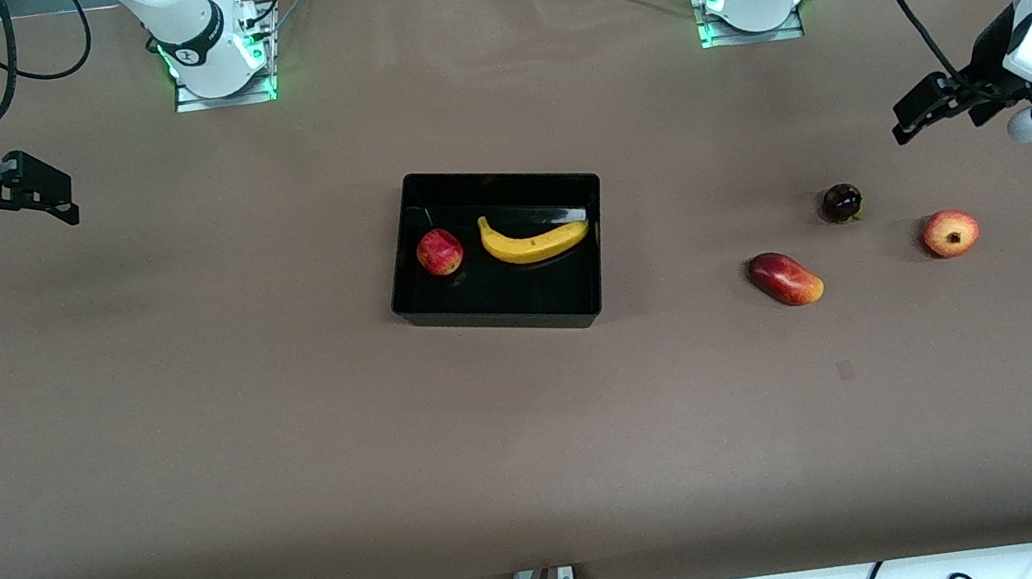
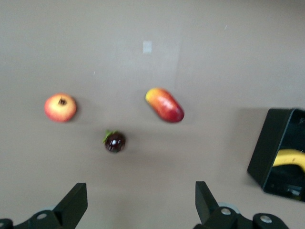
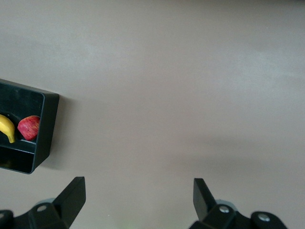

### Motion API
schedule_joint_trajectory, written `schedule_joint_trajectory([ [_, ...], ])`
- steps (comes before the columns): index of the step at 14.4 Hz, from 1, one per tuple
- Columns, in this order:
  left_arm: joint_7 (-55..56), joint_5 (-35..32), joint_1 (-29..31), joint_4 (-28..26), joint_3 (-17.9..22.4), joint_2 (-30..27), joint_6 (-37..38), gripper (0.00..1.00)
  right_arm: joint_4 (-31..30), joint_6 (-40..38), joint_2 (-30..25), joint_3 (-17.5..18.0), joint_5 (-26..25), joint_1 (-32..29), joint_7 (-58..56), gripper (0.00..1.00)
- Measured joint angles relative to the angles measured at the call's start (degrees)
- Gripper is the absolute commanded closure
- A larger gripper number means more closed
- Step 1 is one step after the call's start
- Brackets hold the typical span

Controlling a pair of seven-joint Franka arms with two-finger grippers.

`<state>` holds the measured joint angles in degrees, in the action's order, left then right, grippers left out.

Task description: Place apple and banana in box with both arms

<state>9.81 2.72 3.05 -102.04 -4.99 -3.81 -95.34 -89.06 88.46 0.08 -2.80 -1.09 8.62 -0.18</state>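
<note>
Fruit's already in the bin, basically. Apple and banana both sit inside the black box in the middle of the table, side by side without touching as far as I can see. The apple is at the end of the box toward the right arm's side, the banana lies lengthwise next to it with its curve bowing toward the front camera. From the right wrist view you can just catch the corner of the box with the red apple and one end of the banana peeking out.

Right gripper hangs over bare table near the right arm's end, well away from the box, fingers spread wide with nothing between them. Left gripper is over the table at the left arm's end, also spread wide and empty, fingers clearly apart in its wrist view.

Three extras lie out toward the left arm's end: a dark purple mangosteen-looking fruit with a bit of green on it, a long red mango-type fruit closer to the front camera, and a paler apple with a dark pit. All three are apart from each other and well apart from the box.
</note>
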Motion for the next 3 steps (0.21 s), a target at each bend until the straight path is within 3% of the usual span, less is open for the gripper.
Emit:
schedule_joint_trajectory([
  [3, 0.0, -1.6, -0.7, 0.0, 0.7, 0.0, 1.6, 0.00, 0.0, 0.0, 0.0, 0.0, 0.0, 0.0, 0.0, 0.00],
])
